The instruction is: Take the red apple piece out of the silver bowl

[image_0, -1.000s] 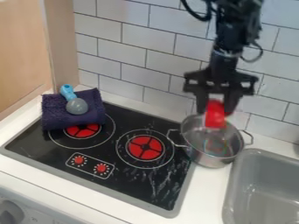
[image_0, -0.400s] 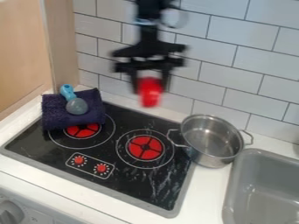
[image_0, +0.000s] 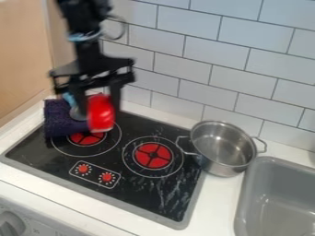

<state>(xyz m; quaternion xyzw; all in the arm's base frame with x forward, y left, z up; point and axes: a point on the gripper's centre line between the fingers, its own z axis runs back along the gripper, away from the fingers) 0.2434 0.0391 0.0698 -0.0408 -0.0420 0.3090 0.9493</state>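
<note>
Fingers (image_0: 100,103) grip the red apple piece (image_0: 101,114) between them, its lower part hanging below their tips.

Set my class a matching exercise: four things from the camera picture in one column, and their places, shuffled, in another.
Things
1. Red apple piece
2. Silver bowl
3. Dark purple cloth
4. Grey sink

Places
A. Between the stove and the sink
B. At the picture's lower right edge
C. Held in the black end effector
D. At the stove's upper left edge, as the picture shows it

Right pairs: 1-C, 2-A, 3-D, 4-B
</note>
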